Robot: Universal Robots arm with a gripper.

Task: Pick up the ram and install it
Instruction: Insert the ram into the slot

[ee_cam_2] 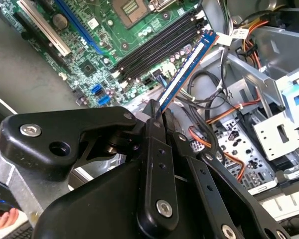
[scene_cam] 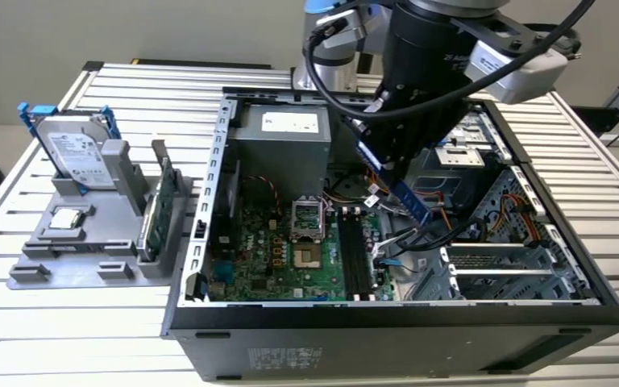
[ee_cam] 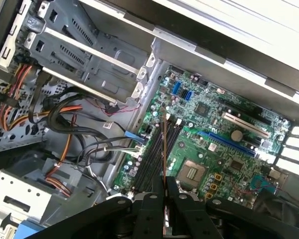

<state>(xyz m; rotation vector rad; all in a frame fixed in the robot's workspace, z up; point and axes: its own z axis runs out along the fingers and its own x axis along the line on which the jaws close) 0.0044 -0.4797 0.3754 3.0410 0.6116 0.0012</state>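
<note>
The ram (scene_cam: 406, 195) is a long dark blue stick, and my gripper (scene_cam: 387, 160) is shut on it near its middle. It hangs tilted inside the open computer case, above the cables and just to the exterior view's right of the motherboard's black slots (scene_cam: 353, 258). In the second wrist view the ram (ee_cam_2: 187, 69) runs out from the gripper (ee_cam_2: 157, 115), its far end near the end of the black slots (ee_cam_2: 159, 47). In the first wrist view the ram (ee_cam: 164, 149) shows edge-on above the gripper (ee_cam: 164, 188), lined up roughly along the slots (ee_cam: 154, 159).
The green motherboard (scene_cam: 272, 258) with its processor socket (scene_cam: 307, 218) lies in the case (scene_cam: 396, 330). Orange and black cables (ee_cam: 65, 124) and metal drive cages (scene_cam: 514, 258) crowd the exterior view's right. A grey stand (scene_cam: 73, 250) outside holds a hard drive (scene_cam: 73, 153) and a green card (scene_cam: 151, 222). A hand (ee_cam_2: 2, 219) shows at one edge.
</note>
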